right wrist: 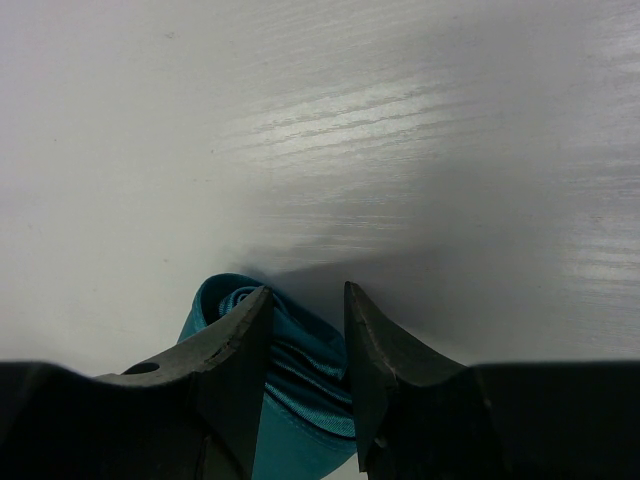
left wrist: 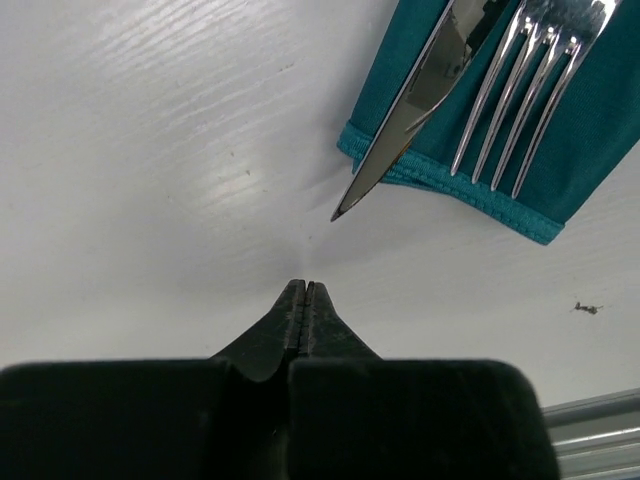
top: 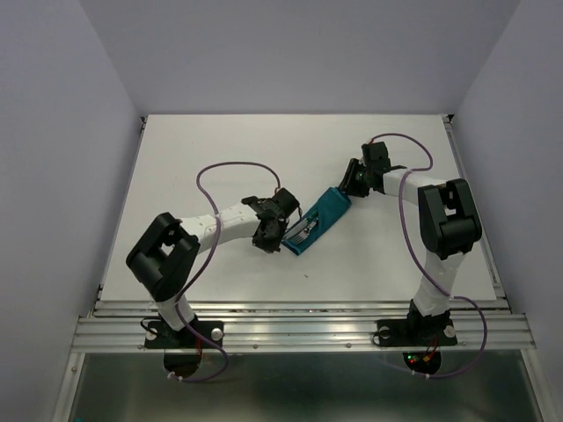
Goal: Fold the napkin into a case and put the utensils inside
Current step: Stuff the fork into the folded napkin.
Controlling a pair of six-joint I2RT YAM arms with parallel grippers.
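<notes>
Two utensils, a knife and a fork, lay with their silver heads at the nearer end of the case. The knife's tip reached past the hem onto the table, while the fork's tines rested on the cloth. The teal case lay as a narrow strip, slanted across the middle of the table between your two arms.

By your left arm, the left gripper hung just short of the knife tip, its jaws pressed together and holding nothing. At the far end, the right gripper had its jaws a little apart with the folded teal cloth in the gap. From the wrist view you could not tell whether they pinched it or only straddled it.

The cloth looked soft and limp, so it would likely sag or unfold if you lifted it by one layer. The cutlery looked stiff and slick and could slide out. A hold across all layers at the folded far end, with the case kept level, seemed safest.
</notes>
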